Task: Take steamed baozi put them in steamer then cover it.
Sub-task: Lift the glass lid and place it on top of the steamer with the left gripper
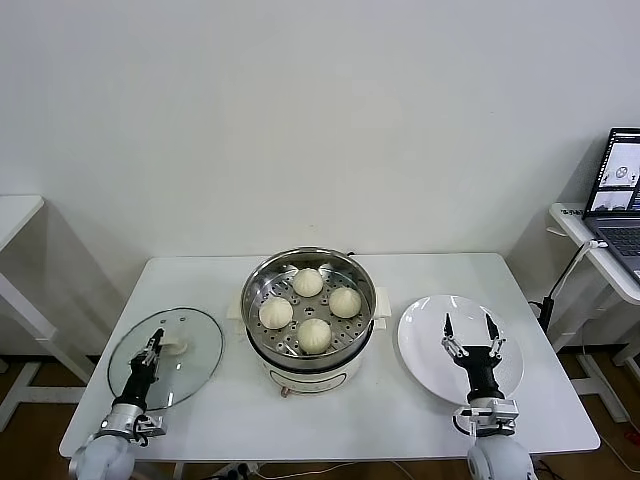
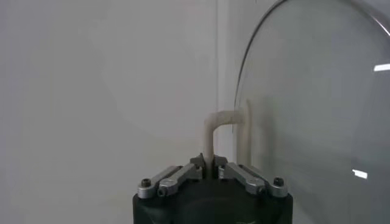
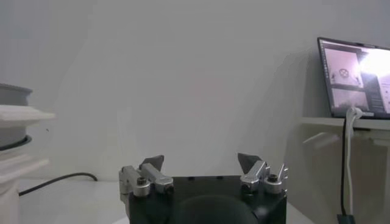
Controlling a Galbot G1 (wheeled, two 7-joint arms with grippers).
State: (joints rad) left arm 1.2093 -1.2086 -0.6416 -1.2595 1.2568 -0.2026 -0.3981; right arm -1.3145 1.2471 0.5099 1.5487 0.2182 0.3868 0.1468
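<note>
Several cream-white steamed baozi (image 1: 307, 282) sit on the perforated tray of the steamer (image 1: 308, 251) at the table's middle. The round glass lid (image 1: 195, 372) lies flat on the table to the steamer's left. My left gripper (image 1: 153, 347) is shut on the lid's white handle (image 1: 177, 346). In the left wrist view the handle (image 2: 222, 119) runs down between the closed fingertips of my left gripper (image 2: 209, 165), beside the glass lid (image 2: 317, 109). My right gripper (image 1: 470, 330) hangs open over the white plate (image 1: 425, 340), holding nothing, and my right gripper (image 3: 201, 164) shows wide-apart jaws.
The white table (image 1: 400, 420) carries the lid, the steamer and the plate. A side desk with a laptop (image 1: 620, 175) stands to the far right, with a cable (image 1: 560, 285) hanging from it. Another white table edge (image 1: 15, 215) is at the far left.
</note>
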